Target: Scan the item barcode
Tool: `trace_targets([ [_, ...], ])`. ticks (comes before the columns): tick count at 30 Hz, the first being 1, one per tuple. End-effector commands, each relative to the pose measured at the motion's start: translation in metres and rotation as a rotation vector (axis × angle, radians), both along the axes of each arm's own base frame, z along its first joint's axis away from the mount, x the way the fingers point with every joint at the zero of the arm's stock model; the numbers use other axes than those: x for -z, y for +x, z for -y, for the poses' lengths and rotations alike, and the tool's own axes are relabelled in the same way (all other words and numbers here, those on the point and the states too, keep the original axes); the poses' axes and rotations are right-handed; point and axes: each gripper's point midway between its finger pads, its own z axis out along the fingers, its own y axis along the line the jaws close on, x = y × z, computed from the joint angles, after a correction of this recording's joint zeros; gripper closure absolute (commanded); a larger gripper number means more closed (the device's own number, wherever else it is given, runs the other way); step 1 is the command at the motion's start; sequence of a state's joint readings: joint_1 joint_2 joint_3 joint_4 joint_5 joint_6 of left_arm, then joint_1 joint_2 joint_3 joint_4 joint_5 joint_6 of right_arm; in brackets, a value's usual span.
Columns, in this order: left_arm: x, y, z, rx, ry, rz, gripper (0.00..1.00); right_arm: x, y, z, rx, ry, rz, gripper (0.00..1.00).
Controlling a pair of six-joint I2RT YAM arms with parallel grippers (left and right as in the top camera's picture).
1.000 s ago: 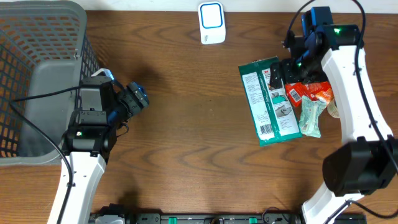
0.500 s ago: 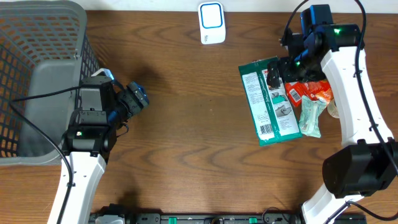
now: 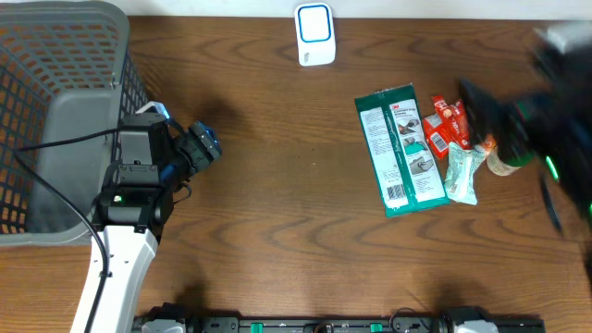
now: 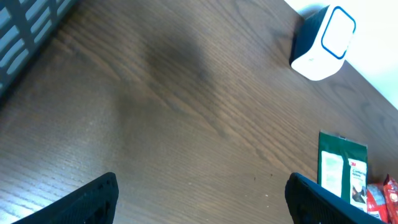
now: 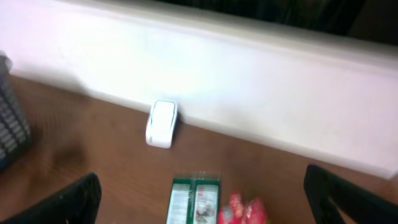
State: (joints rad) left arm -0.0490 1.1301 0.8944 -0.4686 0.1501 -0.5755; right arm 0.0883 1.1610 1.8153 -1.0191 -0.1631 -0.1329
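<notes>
Green/white pkt [image 3: 400,153], red pouch [image 3: 450,123], grey basket [image 3: 37,83], white/blue scanner [image 3: 314,33], brown table [image 3: 277,185]

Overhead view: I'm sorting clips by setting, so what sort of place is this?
Probably a mock shop checkout: a white barcode scanner, a grey mesh basket and packaged goods on a wooden table.

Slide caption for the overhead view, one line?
Green package, red snack packs on wood table; white scanner at far edge, grey basket left; left tool open, empty; right arm motion-blurred.
</notes>
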Motion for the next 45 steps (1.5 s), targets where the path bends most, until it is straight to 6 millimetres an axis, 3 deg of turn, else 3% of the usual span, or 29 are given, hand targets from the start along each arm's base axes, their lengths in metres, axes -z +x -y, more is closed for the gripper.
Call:
trace_targets([
  [1, -0.004, 0.002, -0.003, -0.008, 0.016, 0.009, 0.13, 0.0, -0.066, 0.006, -0.017, -0.05, 0.154, 0.01],
  [3, -0.004, 0.002, -0.003, -0.008, 0.016, 0.009, 0.13, 0.01, -0.087, 0.009, -0.009, -0.047, 0.215, 0.01],
  [7, -0.004, 0.002, -0.003, -0.007, 0.017, 0.009, 0.13, 0.056, -0.119, 0.014, 0.008, -0.038, 0.295, 0.01],
  [13, -0.003, 0.002, -0.003, -0.007, 0.017, 0.009, 0.13, 0.124, -0.12, 0.025, 0.09, 0.069, 0.356, 0.01],
  [16, -0.003, 0.002, -0.003, -0.008, 0.016, 0.009, 0.13, 0.136, -0.109, 0.028, 0.107, 0.11, 0.443, 0.01],
  [22, -0.004, 0.002, -0.003, -0.007, 0.017, 0.009, 0.13, 0.136, -0.096, 0.028, 0.091, 0.153, 0.698, 0.01],
  [26, -0.004, 0.002, -0.003, -0.008, 0.016, 0.009, 0.13, 0.149, -0.088, 0.028, 0.089, 0.171, 0.747, 0.01],
  [30, -0.003, 0.002, -0.003, -0.008, 0.016, 0.009, 0.13, 0.181, -0.074, 0.028, 0.096, 0.217, 0.682, 0.01],
  [34, -0.004, 0.002, -0.003, -0.008, 0.016, 0.009, 0.13, 0.227, -0.06, 0.028, 0.109, 0.265, 0.573, 0.01],
  [39, -0.003, 0.002, -0.003, -0.007, 0.017, 0.009, 0.13, 0.253, -0.054, 0.031, 0.142, 0.279, 0.464, 0.01],
  [44, -0.003, 0.002, -0.003, -0.008, 0.016, 0.009, 0.13, 0.306, -0.052, 0.03, 0.169, 0.277, 0.244, 0.01],
  [45, -0.003, 0.002, -0.003, -0.008, 0.016, 0.009, 0.13, 0.307, -0.052, 0.03, 0.173, 0.296, 0.238, 0.01],
])
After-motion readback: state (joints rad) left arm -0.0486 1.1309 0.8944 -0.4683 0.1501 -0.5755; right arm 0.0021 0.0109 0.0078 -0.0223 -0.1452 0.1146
